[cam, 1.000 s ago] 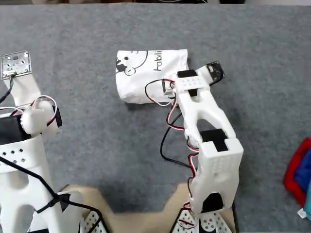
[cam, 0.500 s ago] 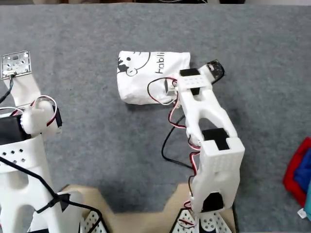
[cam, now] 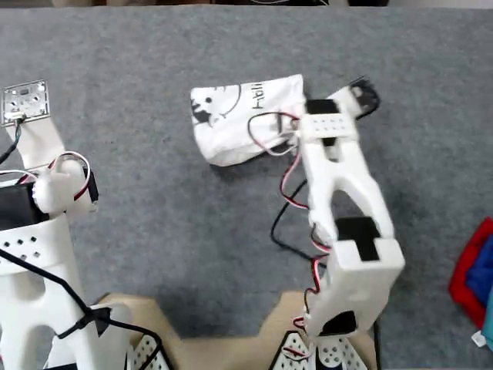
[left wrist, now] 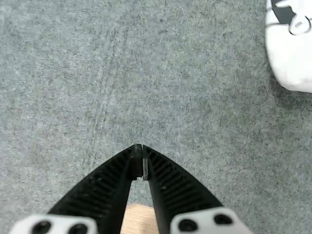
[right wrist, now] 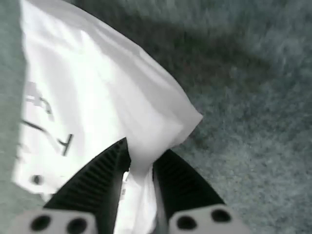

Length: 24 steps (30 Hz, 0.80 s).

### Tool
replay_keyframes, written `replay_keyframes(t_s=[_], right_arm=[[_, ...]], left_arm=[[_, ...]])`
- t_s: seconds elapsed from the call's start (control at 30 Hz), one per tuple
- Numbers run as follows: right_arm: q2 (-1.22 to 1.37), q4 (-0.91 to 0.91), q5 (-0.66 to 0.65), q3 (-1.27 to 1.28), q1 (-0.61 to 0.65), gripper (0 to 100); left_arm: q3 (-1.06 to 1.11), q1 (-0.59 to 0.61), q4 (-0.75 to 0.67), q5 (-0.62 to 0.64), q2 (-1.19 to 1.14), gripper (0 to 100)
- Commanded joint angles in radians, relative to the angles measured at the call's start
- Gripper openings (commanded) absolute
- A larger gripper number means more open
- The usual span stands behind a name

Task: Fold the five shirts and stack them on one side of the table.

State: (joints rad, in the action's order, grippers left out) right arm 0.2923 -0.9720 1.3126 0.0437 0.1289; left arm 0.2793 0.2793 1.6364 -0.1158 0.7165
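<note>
A folded white shirt (cam: pixel 239 116) with black print lies on the grey table (cam: pixel 154 200), near the middle toward the far side. My right gripper (right wrist: pixel 139 163) is shut on the white shirt (right wrist: pixel 97 112) at its right edge, pinching a fold of cloth between its fingers. In the high view the right arm (cam: pixel 339 177) stretches from the near edge up to that shirt. My left gripper (left wrist: pixel 139 156) is shut on nothing, high above bare grey felt, with a corner of the white shirt (left wrist: pixel 292 53) farther off. The left arm (cam: pixel 38 231) stays at the near left.
A pile of red and blue cloth (cam: pixel 477 274) lies at the right edge of the table. A small metal plate (cam: pixel 25 100) sits at the far left. A tan board (cam: pixel 208 347) lies at the near edge between the arm bases.
The right arm has swung to the right and dragged the white shirt with it; the shirt has shifted right and turned slightly. The left arm has not moved.
</note>
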Motion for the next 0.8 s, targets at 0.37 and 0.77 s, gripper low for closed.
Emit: replay_keyframes(t_s=[0.37, 0.77], right_arm=[[-0.318, -0.092, -0.316, -0.045, -0.515, 0.5], [-0.354, -0.092, -0.543, -0.047, -1.142, 0.6]], left_arm=[[0.000, 0.000, -0.006, -0.005, 0.022, 2], [0.002, 0.000, -0.006, -0.005, 0.022, 2]])
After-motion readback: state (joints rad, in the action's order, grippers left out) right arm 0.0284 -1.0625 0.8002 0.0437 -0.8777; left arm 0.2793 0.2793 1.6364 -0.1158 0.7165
